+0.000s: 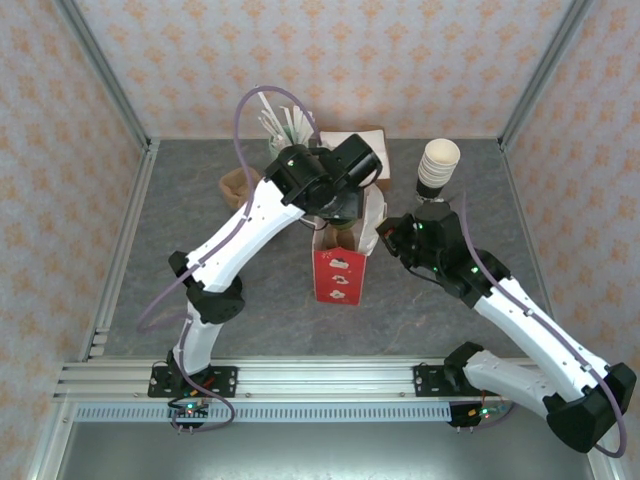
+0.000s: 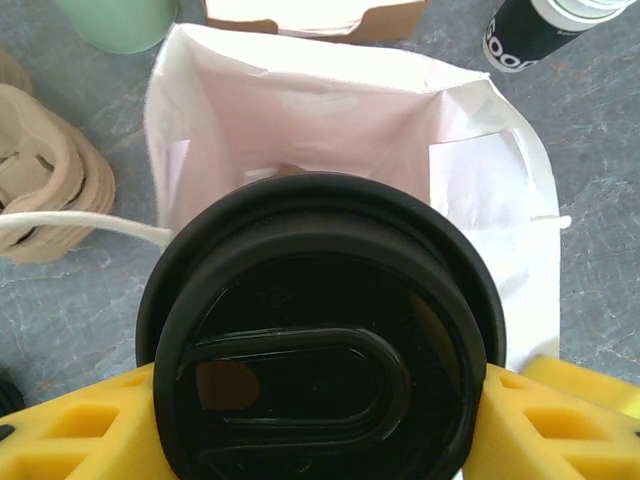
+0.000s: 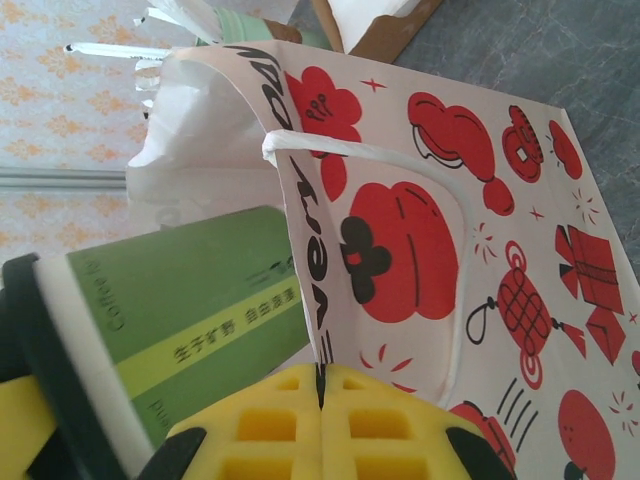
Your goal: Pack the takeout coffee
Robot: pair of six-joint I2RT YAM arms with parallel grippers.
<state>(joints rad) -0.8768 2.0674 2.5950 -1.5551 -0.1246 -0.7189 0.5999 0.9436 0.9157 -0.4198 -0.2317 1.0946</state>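
- takeout coffee hangs at the mouth of the open paper bag, left fingers clamped round it, right fingers pinched shut on the bag rim.
- insertion step, i'd guess. next: lower it straight in, then let go.

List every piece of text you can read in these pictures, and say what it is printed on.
"Coffee": on the green cup, near its lid; the next word is cut off.
Chinese characters: on the cup's light band, too small to read surely.
"ever": black letters along the bag rim; the letters above it are folded and unclear.
White letters: on the black paper cup, cut off and unreadable.
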